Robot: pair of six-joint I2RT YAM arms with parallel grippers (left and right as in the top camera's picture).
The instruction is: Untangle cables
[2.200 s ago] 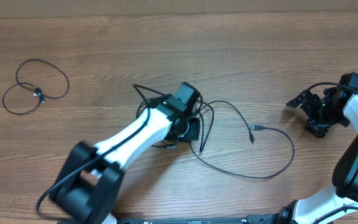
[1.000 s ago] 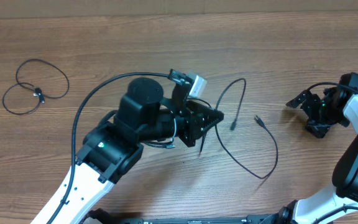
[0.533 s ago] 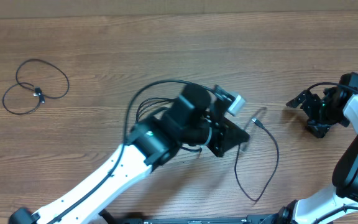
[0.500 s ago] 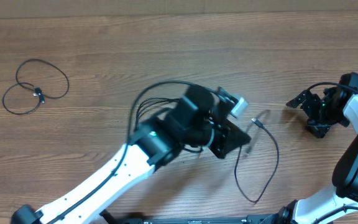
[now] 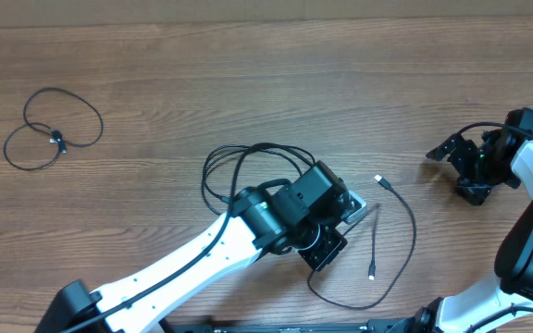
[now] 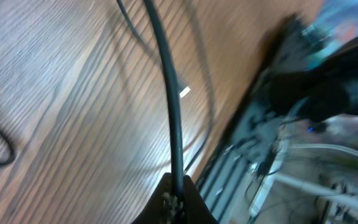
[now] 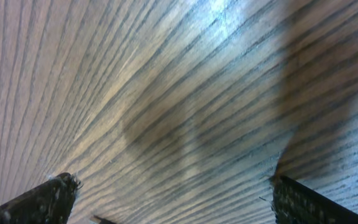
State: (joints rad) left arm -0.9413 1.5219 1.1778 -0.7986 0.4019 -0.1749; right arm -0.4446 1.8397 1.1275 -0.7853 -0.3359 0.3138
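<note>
Brown wood-grain table [image 5: 248, 74], with a paler tan strip [image 5: 340, 7] along its far edge

A wood-grain table [image 5: 248, 74] carries three thin cords: a looped black cable [image 5: 56, 139] resting at its left end, one coiled near the centre, and a long black cable [image 5: 414, 233] curving right of centre, with a small silver plug [image 5: 383, 183] at its tip.

One thin black cable [image 5: 52, 129] lies apart at the far left of the desk [image 5: 248, 74], folded into two overlapping loops with a small plug where they meet. A second cable [image 5: 411, 242] sweeps a wide arc right of centre, a small plug at its upper end. A black cord [image 6: 166, 93] runs straight out from the pinched tips of my left tool [image 6: 174, 198].
</note>
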